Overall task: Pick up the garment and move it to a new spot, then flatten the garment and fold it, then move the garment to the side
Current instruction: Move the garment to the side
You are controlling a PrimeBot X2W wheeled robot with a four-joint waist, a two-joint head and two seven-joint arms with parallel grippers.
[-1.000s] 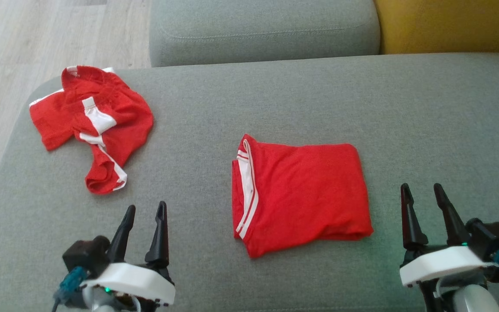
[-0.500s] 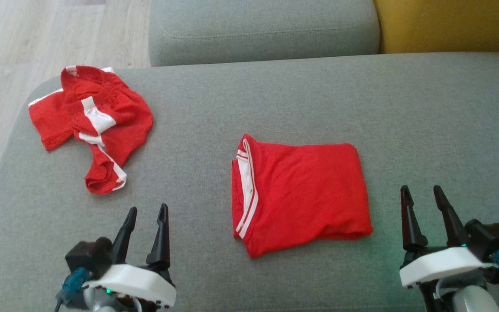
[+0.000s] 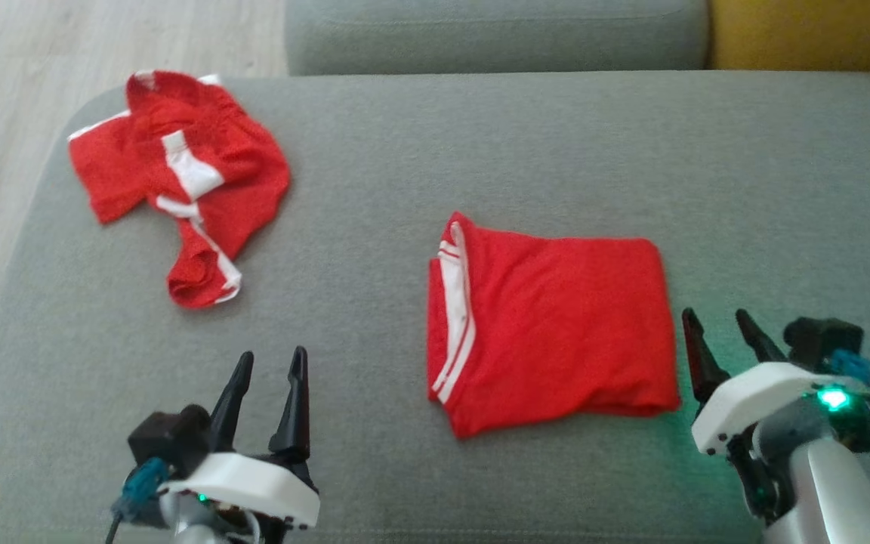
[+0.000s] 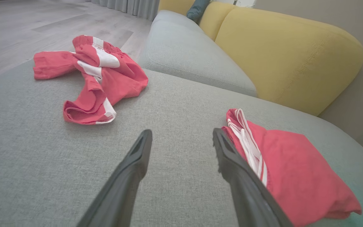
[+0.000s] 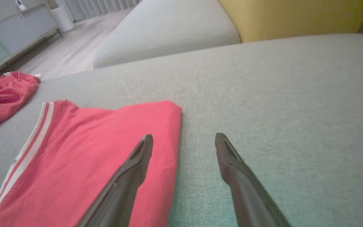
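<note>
The garment is red with white stripes along its left edge and lies folded into a rectangle in the middle of the grey cushion. My right gripper stands open at the garment's right edge, holding nothing. In the right wrist view the right gripper straddles that edge of the garment, one finger over the red cloth and one over bare cushion. My left gripper is open and holds nothing, well to the left of the garment. In the left wrist view the left gripper has the garment just right of its right finger.
A second red and white garment lies crumpled at the cushion's far left corner, also seen as the crumpled garment. Wooden floor lies beyond the left edge. A grey seat cushion and a yellow backrest rise behind.
The head camera has shifted, sliding the whole picture right and up. My right gripper has closed in on the folded garment's right edge. The left gripper has barely moved.
</note>
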